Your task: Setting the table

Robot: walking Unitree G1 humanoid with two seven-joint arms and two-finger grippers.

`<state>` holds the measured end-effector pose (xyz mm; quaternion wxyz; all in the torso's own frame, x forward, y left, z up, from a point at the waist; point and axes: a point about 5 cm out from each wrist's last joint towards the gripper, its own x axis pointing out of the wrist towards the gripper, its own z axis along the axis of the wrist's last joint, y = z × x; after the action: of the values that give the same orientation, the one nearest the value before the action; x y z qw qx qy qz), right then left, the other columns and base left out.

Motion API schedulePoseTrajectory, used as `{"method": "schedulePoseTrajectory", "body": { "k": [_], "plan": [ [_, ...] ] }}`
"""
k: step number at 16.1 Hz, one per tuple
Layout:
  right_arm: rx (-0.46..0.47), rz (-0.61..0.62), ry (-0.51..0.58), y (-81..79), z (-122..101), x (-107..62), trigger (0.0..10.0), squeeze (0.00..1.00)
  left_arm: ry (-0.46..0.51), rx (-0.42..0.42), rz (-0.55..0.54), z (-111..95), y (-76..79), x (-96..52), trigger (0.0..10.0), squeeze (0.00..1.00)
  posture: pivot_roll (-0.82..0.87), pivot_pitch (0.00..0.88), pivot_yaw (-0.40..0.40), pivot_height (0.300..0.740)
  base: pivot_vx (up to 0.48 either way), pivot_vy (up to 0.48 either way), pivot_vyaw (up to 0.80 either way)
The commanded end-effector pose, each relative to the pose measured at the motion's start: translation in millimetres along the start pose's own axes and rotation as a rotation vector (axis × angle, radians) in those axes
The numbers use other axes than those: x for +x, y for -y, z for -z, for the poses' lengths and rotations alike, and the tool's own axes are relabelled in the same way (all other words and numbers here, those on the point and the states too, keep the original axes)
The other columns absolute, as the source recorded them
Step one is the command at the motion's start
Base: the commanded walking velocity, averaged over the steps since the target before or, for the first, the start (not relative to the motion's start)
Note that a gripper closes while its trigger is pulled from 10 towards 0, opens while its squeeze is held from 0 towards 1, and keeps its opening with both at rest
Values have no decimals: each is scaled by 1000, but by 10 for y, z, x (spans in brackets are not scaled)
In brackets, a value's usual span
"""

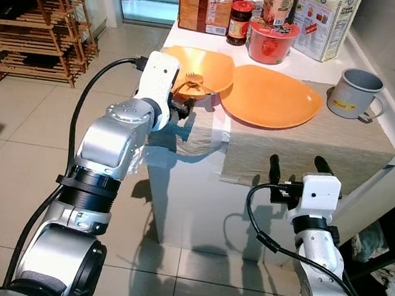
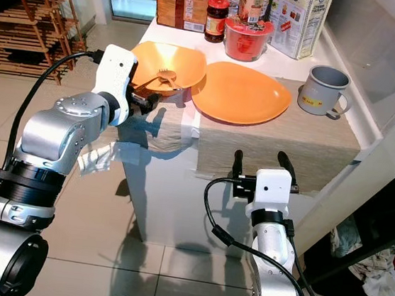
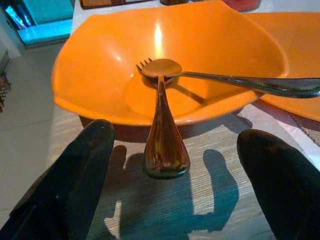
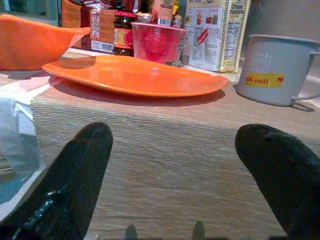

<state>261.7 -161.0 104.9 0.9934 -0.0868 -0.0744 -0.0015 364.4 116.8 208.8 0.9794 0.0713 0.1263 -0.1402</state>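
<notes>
The white tabletop point(image 1: 394, 113) carries a woven mat point(image 1: 311, 150) that hangs over its near edge. On the mat lie a flat orange plate point(image 1: 271, 97) and, toward the left edge, an orange bowl point(image 1: 210, 67), the two touching or nearly so. A grey mug point(image 1: 355, 94) stands near the right edge. Along the far edge stand a cereal box point(image 1: 324, 23), a red cup point(image 1: 272, 41), a jar point(image 1: 239, 22) and a brown packet point(image 1: 202, 9). A fork point(image 3: 164, 135) and a spoon point(image 3: 240, 81) rest crossed in the bowl, handles sticking out over its rim. The left end effector point(image 3: 175, 175) sits wide open, holding nothing, straddling the spoon's handle end. The right end effector point(image 1: 300, 165) hovers at the near edge, open and empty.
</notes>
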Motion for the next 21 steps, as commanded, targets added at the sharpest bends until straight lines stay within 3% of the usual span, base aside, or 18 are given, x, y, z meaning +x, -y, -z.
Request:
{"method": "schedulePoseTrajectory", "body": {
  "k": [1, 2, 3, 21],
  "plan": [
    [-8, -9, -3, 3, -14, -17, 10000, 0, -4, -9, -10, -22, -18, 4, 8196, 0, 5, 32, 49, 740, 0, 0, 0],
    [-8, -9, -3, 2, -13, -16, 10000, 0, -1, -11, -10, -29, -20, 4, 5451, 0, 5, 31, 49, 740, 0, 0, 0],
    [-9, -11, -4, 1, -12, -15, 10000, 0, 3, -16, -10, -33, -17, 4, 0, 0, 5, 31, 48, 740, 0, 0, 0],
    [-10, -17, -15, -7, 5, -15, 10000, 0, 31, -48, -2, -70, 4, -1, 0, 0, 6, 28, 48, 740, 0, 0, 0]
  ]
}}
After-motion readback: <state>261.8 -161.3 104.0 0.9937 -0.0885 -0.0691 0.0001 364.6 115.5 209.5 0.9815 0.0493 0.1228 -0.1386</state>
